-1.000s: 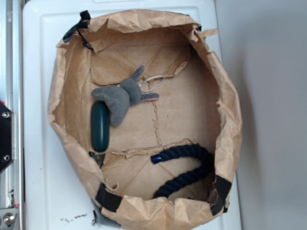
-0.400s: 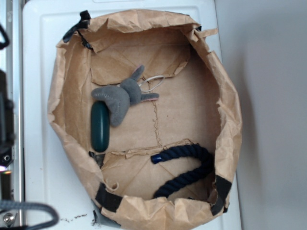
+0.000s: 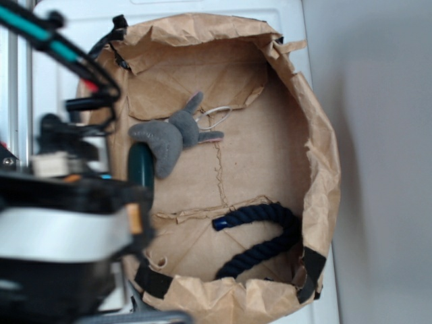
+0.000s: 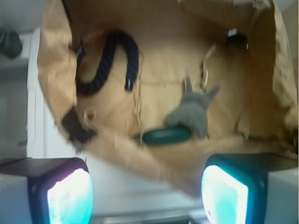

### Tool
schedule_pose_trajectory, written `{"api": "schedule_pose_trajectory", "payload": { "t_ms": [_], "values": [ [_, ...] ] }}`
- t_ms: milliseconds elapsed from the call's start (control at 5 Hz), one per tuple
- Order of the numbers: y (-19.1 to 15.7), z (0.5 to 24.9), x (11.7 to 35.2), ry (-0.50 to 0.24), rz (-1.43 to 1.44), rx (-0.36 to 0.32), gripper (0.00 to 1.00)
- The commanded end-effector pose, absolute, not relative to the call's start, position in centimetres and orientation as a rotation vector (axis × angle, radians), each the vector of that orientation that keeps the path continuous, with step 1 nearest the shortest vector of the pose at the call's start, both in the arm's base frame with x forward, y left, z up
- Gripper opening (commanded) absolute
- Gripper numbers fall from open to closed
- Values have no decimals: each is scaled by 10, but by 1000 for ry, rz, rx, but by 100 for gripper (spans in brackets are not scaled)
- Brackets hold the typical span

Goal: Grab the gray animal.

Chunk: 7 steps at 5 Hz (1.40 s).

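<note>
Hand [image 4: 147, 193] gapes wide outside the crinkled paper bag [image 4: 117, 151] holding the soft gray animal [image 4: 192, 113].

Green oblong [image 3: 140, 167] touches gray animal's [image 3: 169, 135] left side.

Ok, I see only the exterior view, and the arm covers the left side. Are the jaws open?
Observer: Yes. In the wrist view the jaws stand wide apart, with nothing between them.
Operator: Are they above the gray animal?
Observer: No. The gray animal lies further ahead inside the paper bag. Between the jaws I see the bag's near wall and the white surface outside it.
Operator: The green thing is half hidden for me.
Observer: Here the dark green oblong object shows whole, and one end lies against the animal.
</note>
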<state>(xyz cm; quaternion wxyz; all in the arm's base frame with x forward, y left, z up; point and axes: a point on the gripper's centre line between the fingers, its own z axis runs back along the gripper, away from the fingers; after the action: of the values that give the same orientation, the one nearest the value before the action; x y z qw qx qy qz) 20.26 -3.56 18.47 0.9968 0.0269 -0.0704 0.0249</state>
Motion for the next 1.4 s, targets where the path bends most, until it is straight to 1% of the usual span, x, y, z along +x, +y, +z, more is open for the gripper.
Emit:
{"api": "schedule_pose_trajectory", "payload": {
  "t_ms": [0, 800, 1000, 1200],
  "values": [
    [-12, 161, 270, -108, -34, -37, 100],
    [-12, 161, 270, -108, -34, -37, 100],
    [16, 141, 290, -67, -1, -48, 100],
    [39, 134, 295, -92, -4, -86, 100]
  ]
}}
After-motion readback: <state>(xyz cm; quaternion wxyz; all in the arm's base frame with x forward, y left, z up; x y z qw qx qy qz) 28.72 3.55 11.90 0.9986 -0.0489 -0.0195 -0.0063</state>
